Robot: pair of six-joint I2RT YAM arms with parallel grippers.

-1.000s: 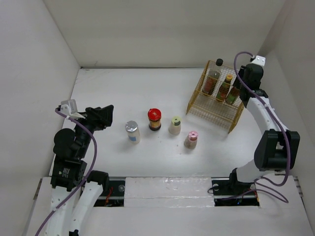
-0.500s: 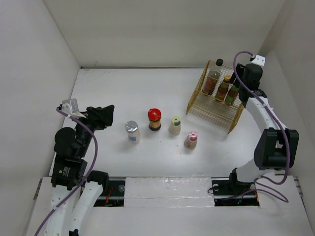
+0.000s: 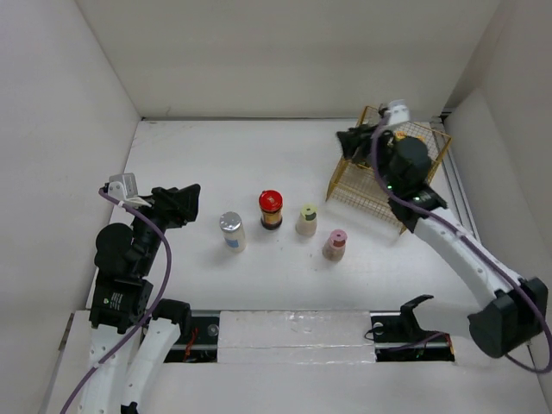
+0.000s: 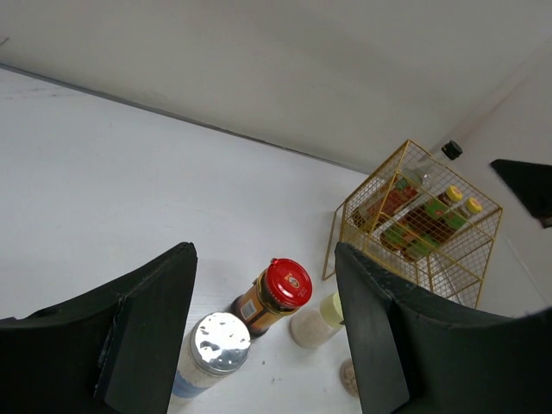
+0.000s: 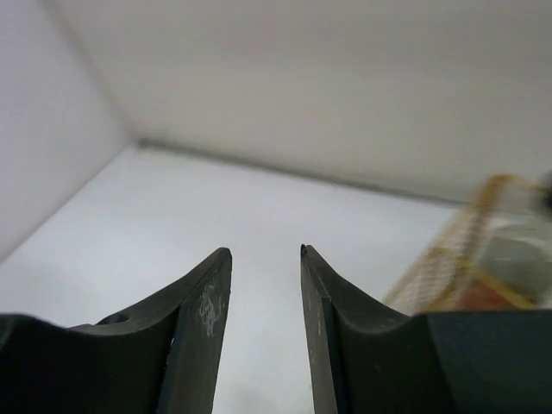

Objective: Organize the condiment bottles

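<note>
A moment ago the right arm [image 3: 448, 241] stood over at the far right, behind the gold wire basket [image 3: 366, 203], its fingers widening briefly by the bottles there. Now it has swung across and leans over the top of the basket, with the right gripper [image 3: 345, 144] poking out past the basket's left edge and pointing left over the table [image 3: 216, 164]. Its fingers are only slightly apart and there is nothing between them, so I take it that it has let go of a bottle in the basket and is on its way to fetch another. From the left wrist view the basket holds the tall black-capped bottle [image 4: 451, 150], a yellow-capped bottle [image 4: 454, 193] and a second yellow-capped bottle [image 4: 473, 205] side by side. Four are still out on the table in a loose row, near the middle: the silver-capped bottle [image 3: 230, 231] on the left, then the red-capped jar [image 3: 271, 209], the pale-green-capped bottle [image 3: 306, 219], and the pink-capped bottle [image 3: 335, 245] on the right. So the job looks a little under halfway done. The left arm [image 3: 129, 259] has not budged: it sits folded at the left, and the left gripper [image 3: 191, 204] is aimed right toward the row, well short of the silver-capped bottle, its fingers spread wide and empty.
</note>
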